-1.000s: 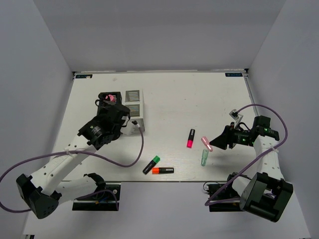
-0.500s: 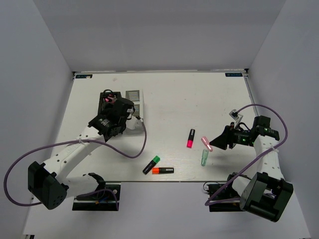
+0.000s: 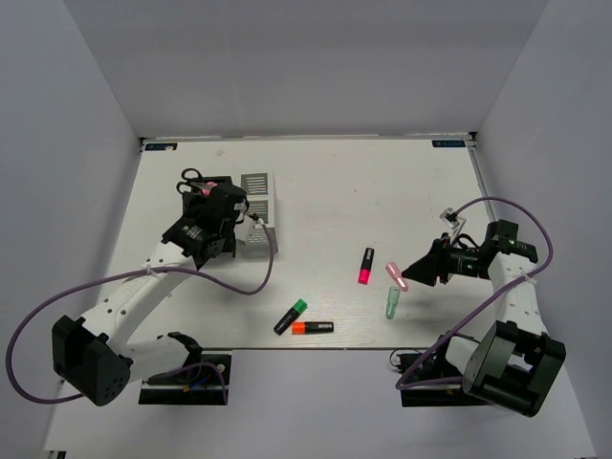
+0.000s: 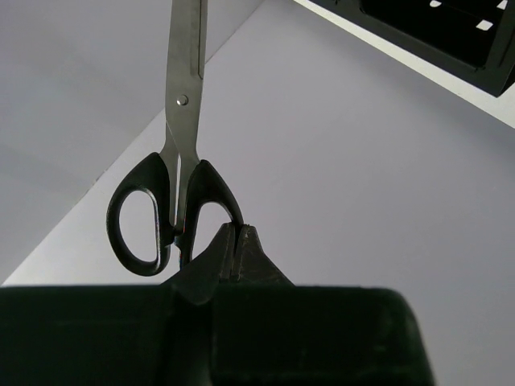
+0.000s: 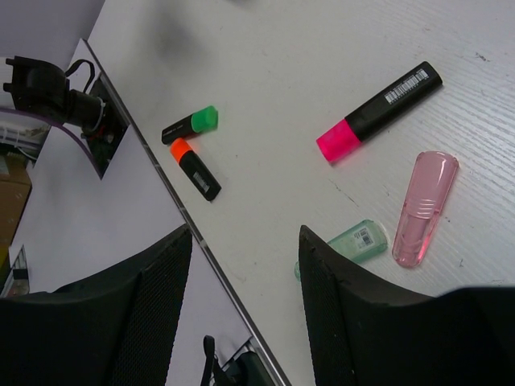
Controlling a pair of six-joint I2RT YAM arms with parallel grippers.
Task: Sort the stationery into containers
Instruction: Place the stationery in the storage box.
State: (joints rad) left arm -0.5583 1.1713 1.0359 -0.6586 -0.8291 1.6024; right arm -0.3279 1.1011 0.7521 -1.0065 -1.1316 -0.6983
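**Scissors held toward the far-left corner**

The left gripper (image 4: 237,239) is raised, its fingers pinched shut on the black-handled, silver-bladed scissors (image 4: 181,153) beside the black holder (image 4: 451,40). The right gripper (image 5: 245,241) hovers with fingers apart over the translucent pink piece (image 5: 424,207), toward the table's (image 3: 382,191) right edge.

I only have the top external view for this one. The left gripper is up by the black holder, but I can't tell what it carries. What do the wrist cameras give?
Observer: The left wrist view shows the left gripper shut on a black handle loop of the scissors, with the blades pointing away from it.
Operator: Is the right gripper holding anything?
Observer: No. In the right wrist view the right gripper is open, with nothing between its fingers.
Operator: Any detail on the green piece near it?
Observer: The green piece is translucent and has a barcode label. It lies next to the pink piece.
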